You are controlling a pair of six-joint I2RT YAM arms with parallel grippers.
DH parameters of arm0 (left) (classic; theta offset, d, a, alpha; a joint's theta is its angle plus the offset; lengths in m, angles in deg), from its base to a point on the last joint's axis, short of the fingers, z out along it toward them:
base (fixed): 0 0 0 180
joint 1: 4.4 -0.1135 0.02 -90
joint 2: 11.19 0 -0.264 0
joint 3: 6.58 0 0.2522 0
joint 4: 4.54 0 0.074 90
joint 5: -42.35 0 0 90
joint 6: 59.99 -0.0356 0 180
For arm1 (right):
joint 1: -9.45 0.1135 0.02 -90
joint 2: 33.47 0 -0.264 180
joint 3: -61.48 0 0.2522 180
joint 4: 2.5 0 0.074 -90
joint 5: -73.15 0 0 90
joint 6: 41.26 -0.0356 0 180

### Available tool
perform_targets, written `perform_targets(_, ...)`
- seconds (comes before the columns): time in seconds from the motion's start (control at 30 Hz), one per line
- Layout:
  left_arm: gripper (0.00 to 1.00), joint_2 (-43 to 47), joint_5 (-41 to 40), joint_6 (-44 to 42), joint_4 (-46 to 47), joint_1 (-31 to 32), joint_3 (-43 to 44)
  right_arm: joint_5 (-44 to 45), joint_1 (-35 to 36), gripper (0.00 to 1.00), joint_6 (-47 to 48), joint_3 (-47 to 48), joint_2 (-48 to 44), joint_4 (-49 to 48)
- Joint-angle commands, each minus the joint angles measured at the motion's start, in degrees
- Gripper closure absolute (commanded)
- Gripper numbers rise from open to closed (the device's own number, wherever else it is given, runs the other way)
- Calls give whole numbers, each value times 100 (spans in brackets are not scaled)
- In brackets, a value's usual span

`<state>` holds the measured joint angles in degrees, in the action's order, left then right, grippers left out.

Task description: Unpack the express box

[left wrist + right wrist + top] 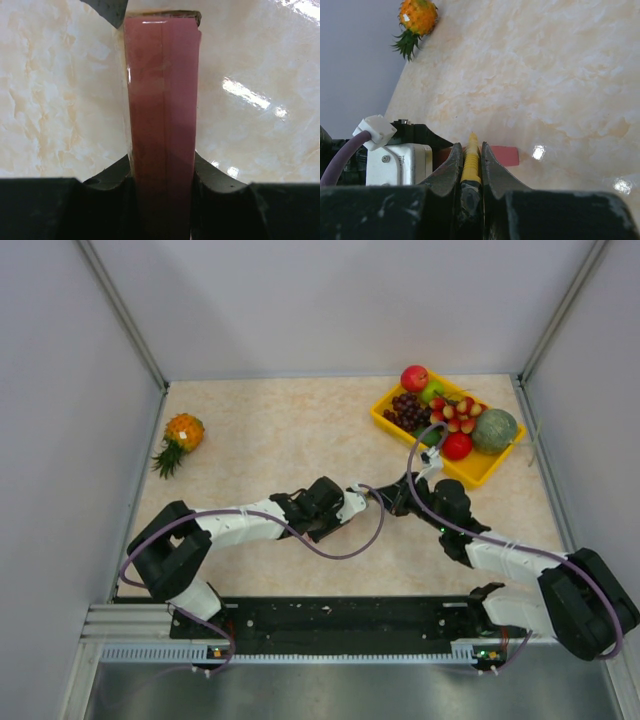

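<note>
The left gripper (pixel 161 169) is clenched on the express box (pixel 162 90). Its two dark fingers (pixel 206 172) press the box's broad pink sides, so the wrist view looks along the glossy narrow face running away from the fingers. A dark piece crosses the far left end of the box; what it is cannot be told.

The right gripper (pixel 470 150) is clamped tight around a yellow utility knife (pixel 470 167). The knife's tip juts just past the fingertips, and the box (pixel 504 155) shows as a pink strip behind them, sticking out to the right. Whether the tip touches the box cannot be told.

In the overhead view the left gripper (pixel 360 502) and right gripper (pixel 396 500) meet nose to nose about midway between the left and right edges of the table (pixel 280 430). They are nearer its front edge than its far edge, and the box is hidden between them. Whether the box rests on the table or is lifted cannot be told.

A pineapple (pixel 182 435) lies near the left edge toward the far left corner. A yellow tray (pixel 478 471) of fruit sits in the far right corner, just beyond the right gripper.
</note>
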<state>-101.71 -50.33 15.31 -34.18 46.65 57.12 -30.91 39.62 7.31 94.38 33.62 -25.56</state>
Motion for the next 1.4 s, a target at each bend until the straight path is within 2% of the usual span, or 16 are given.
perform_targets(0.0, 90, -132, -58, 160, 24, 11, 69, -53, 120, 100, 495, -138, -161, 377)
perform_targets(0.47, 97, -282, -110, 204, -64, 2, 175, -202, 120, 100, 575, -446, -653, 492)
perform_targets(0.83, 97, -273, -40, 196, -65, -33, 175, -290, 120, 100, 540, -727, -732, 289)
perform_targets(1.37, 99, -326, 13, 213, -108, -95, 227, -395, 129, 100, 487, -868, -987, 483)
